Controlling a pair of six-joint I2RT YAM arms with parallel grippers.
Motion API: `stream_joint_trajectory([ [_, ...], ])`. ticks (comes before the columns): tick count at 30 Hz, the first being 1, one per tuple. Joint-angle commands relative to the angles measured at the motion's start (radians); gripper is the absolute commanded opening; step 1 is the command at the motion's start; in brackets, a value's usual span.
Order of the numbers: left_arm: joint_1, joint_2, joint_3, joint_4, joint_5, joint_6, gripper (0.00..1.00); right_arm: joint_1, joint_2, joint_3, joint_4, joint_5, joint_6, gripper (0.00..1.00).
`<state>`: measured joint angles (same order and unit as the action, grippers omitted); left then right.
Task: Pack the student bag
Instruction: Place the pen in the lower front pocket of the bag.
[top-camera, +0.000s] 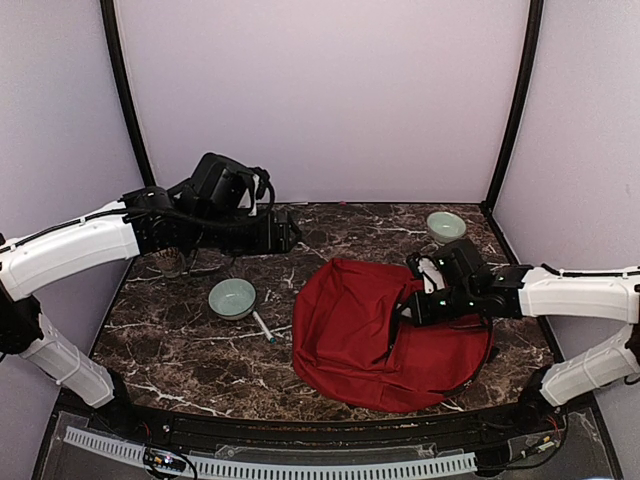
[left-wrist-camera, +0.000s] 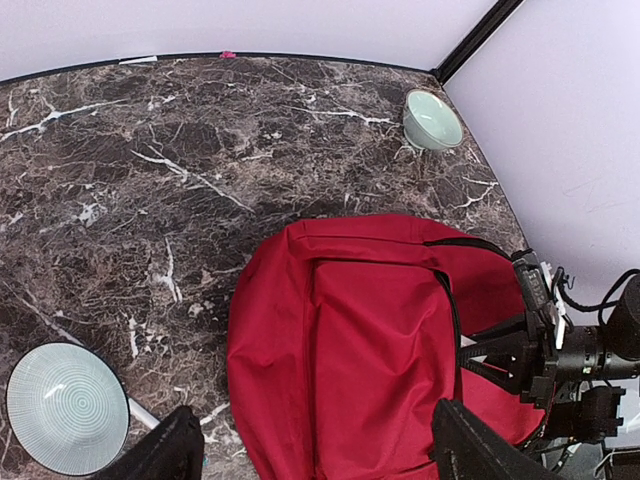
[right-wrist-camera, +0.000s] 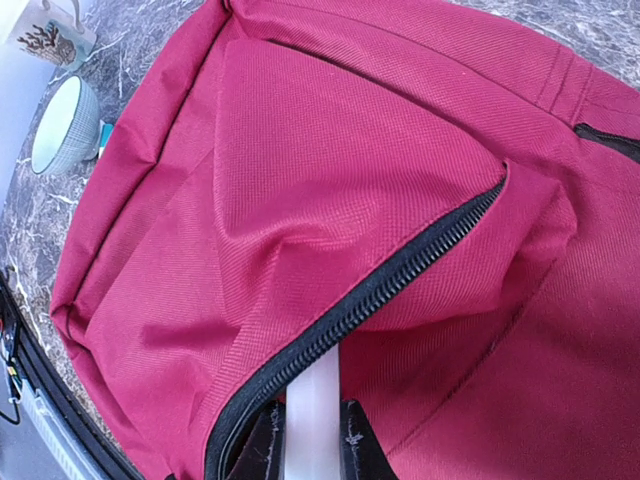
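Student bag (top-camera: 380, 335), dark red and soft, lay flat on the right half of the table (top-camera: 180, 350), its near edge close to the table's front rim. The tabletop was dark brown marble with white veins, closed in by plain pale lilac walls (top-camera: 320, 100) with black posts (top-camera: 125, 95) at the back corners. A pale green bowl (top-camera: 232, 297) stood left of the bag and well apart from it, with a thin white pen (top-camera: 263, 326) lying just beside it. A second green bowl (top-camera: 445, 225) sat in the far right corner. A patterned mug (top-camera: 170, 262) stood at the left edge, partly under the left arm. That arm reached in from the left, raised above the back of the table. Its wrist camera looked down across the marble toward the bag. The left gripper (left-wrist-camera: 315, 430) was spread wide with nothing between its fingers. The right arm came in low from the right, its wrist bent down over the right side of the student bag. The right gripper (right-wrist-camera: 308, 430) was at a black zipper (right-wrist-camera: 400, 275) that ran across the red fabric, the cloth above it lifted in a fold. Its jaws were drawn close together on a white piece (right-wrist-camera: 312, 395), whose far end went under the zipper's edge; what that piece was could not be told.
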<state>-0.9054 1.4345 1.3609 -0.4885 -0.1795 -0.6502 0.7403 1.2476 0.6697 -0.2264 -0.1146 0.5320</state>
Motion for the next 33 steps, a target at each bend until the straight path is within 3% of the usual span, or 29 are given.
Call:
stream_joint_trajectory([
  [1,-0.015,-0.007,0.011,-0.014,-0.021,-0.005,0.81,-0.005,0.036,0.015,0.087,0.001,-0.036,0.05],
  [10,-0.035,-0.031,-0.008,-0.036,-0.055,-0.032,0.8,-0.005,0.113,0.019,0.179,-0.114,-0.05,0.15],
  [18,-0.047,-0.05,-0.017,-0.073,-0.088,-0.068,0.8,-0.005,0.127,0.042,0.194,-0.126,-0.051,0.16],
  [19,-0.05,-0.052,-0.019,-0.076,-0.092,-0.074,0.8,-0.005,0.118,0.042,0.186,-0.245,-0.072,0.35],
  [22,-0.056,-0.058,-0.033,-0.077,-0.1,-0.093,0.79,-0.006,0.098,0.04,0.144,-0.314,-0.087,0.51],
  [26,-0.065,-0.064,-0.045,-0.084,-0.112,-0.118,0.79,-0.004,0.087,0.04,0.074,-0.402,-0.092,0.55],
  [33,-0.087,-0.068,-0.06,-0.101,-0.13,-0.16,0.78,-0.004,0.038,0.045,0.016,-0.416,-0.105,0.56],
])
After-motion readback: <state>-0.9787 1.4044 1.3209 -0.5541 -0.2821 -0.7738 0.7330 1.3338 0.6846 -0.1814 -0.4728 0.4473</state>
